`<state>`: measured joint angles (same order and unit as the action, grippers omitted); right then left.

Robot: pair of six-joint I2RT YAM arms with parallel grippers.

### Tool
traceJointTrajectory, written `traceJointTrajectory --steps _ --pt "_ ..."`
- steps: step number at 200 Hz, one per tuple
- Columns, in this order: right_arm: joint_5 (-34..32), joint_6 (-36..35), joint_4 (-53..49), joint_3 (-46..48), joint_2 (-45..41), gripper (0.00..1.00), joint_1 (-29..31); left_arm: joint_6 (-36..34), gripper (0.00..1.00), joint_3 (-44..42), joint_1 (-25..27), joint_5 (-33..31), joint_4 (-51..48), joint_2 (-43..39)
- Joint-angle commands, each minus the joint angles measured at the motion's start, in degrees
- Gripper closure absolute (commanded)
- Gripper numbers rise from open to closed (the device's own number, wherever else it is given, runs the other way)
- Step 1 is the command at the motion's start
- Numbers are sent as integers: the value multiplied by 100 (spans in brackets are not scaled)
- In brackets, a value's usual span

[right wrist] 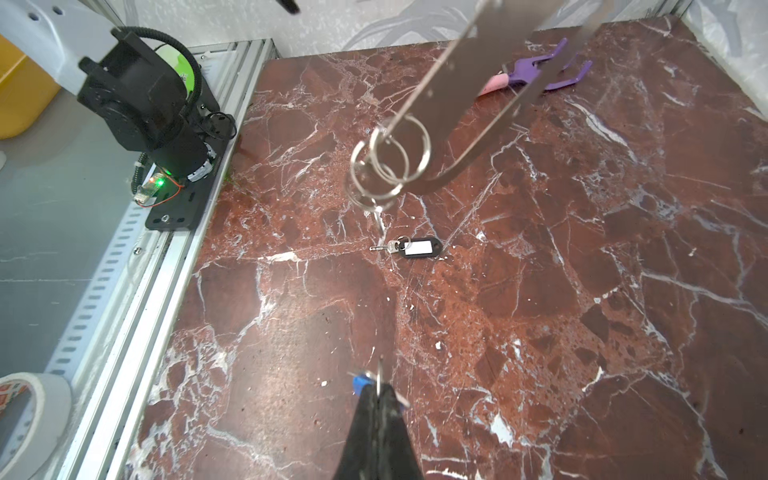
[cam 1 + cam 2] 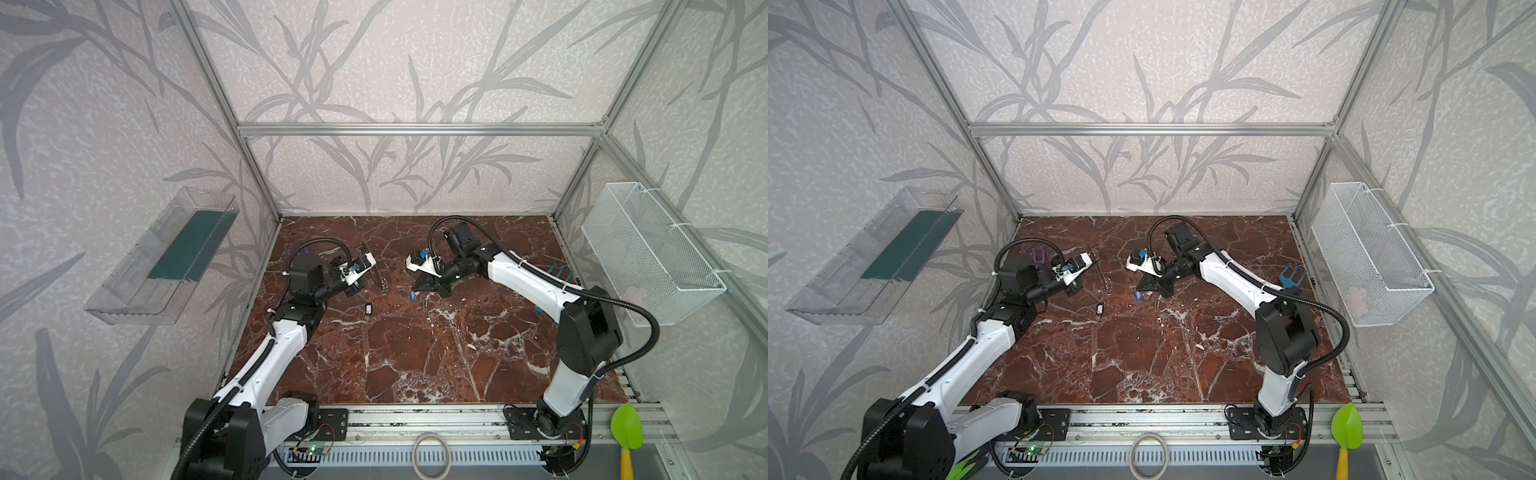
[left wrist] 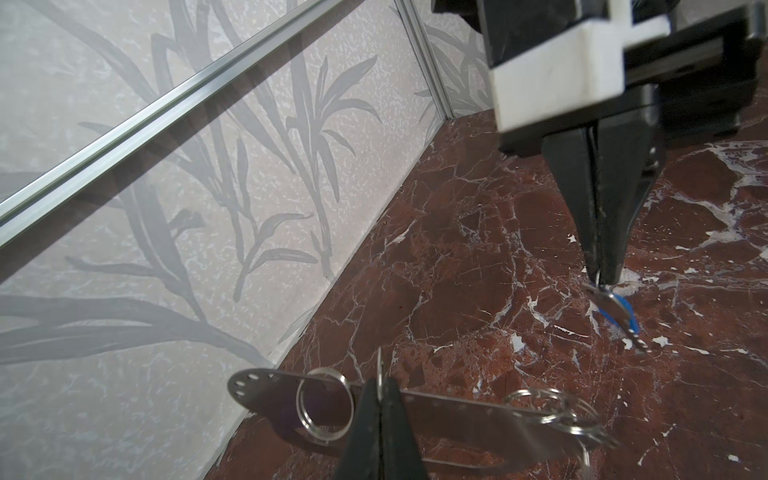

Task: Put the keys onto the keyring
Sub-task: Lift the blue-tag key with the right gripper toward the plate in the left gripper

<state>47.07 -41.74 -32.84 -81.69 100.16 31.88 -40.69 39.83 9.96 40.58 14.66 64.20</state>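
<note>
Grey metal keyring (image 3: pixel 457 415) clamped in left gripper (image 3: pixel 380 385), lower centre; right gripper (image 1: pixel 379 388) pinches blue-tagged key (image 3: pixel 616 311); black-tagged key (image 1: pixel 415 247) on marble (image 1: pixel 540 332).

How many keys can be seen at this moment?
2. The blue-tagged key is held by the right gripper; the black-tagged key lies on the table. Another could hang unseen among the loops of the keyring.

The front half of the table (image 2: pixel 415 365) lay open. The raised keyring (image 3: pixel 457 413) hung across the gap between the left gripper (image 3: pixel 380 384) and the right gripper (image 3: pixel 600 276) with its blue-tagged key (image 3: pixel 621 313). The black-tagged key (image 1: pixel 417 248) lay near it, a purple fork (image 1: pixel 524 68) and a blue fork (image 2: pixel 1291 277) toward the side walls.
</note>
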Motion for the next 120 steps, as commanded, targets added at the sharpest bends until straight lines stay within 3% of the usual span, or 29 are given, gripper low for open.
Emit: traceJointTrajectory --steps 1,84,120 --pt "26 105 -70 135 -530 100 3 -383 100 357 275 130 237 193" --pt "-321 849 -35 424 -1144 100 -29 -1047 100 977 995 196 530 1065" --pt "-422 1889 1347 1157 -1550 100 -104 -1291 100 1016 1152 162 701 1113"
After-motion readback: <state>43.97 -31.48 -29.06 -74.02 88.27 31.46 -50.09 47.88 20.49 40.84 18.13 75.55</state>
